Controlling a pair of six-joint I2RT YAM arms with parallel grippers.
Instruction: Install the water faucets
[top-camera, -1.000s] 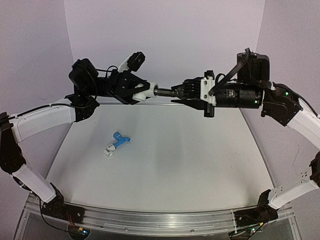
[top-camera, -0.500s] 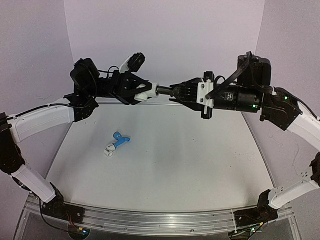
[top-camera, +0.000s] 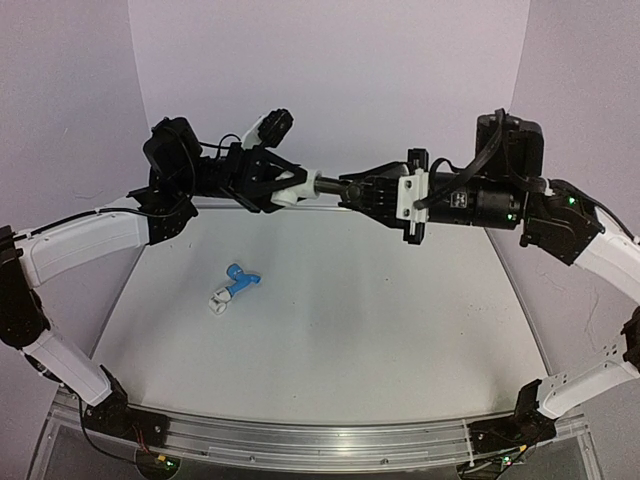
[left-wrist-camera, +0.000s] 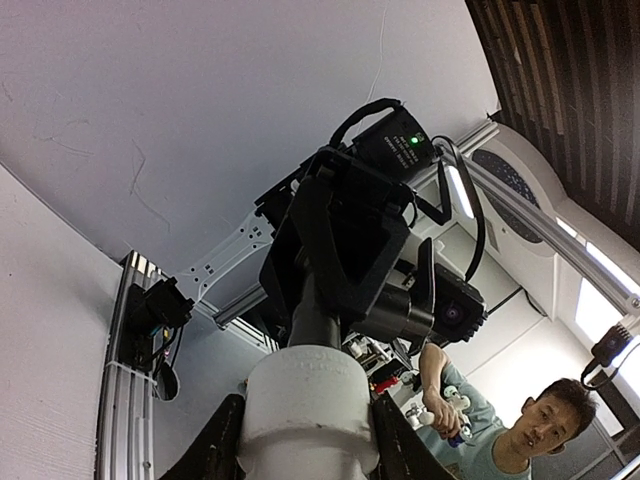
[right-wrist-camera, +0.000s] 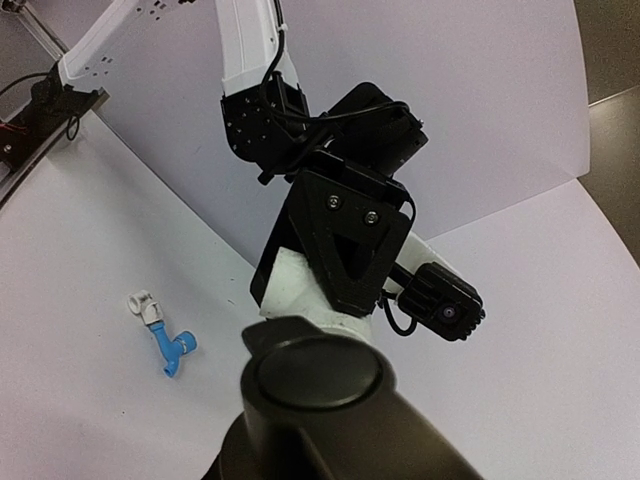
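My left gripper is shut on a white pipe fitting, held high over the table's far side. My right gripper is shut on the dark silvery-grey metal faucet, whose end sits in that fitting. In the left wrist view the fitting sits between my fingers, with the faucet stem rising from it. In the right wrist view the faucet fills the foreground against the fitting. The light blue faucet lies on the table, joined to a second white fitting.
The white table is walled by pale panels at the back and sides. An aluminium rail runs along the near edge between the arm bases. The blue faucet also shows in the right wrist view.
My right wrist has barely moved with the dark faucet in it, and the joined pieces have hardly shifted. The left arm has barely moved. The blue faucet lies unmoved.
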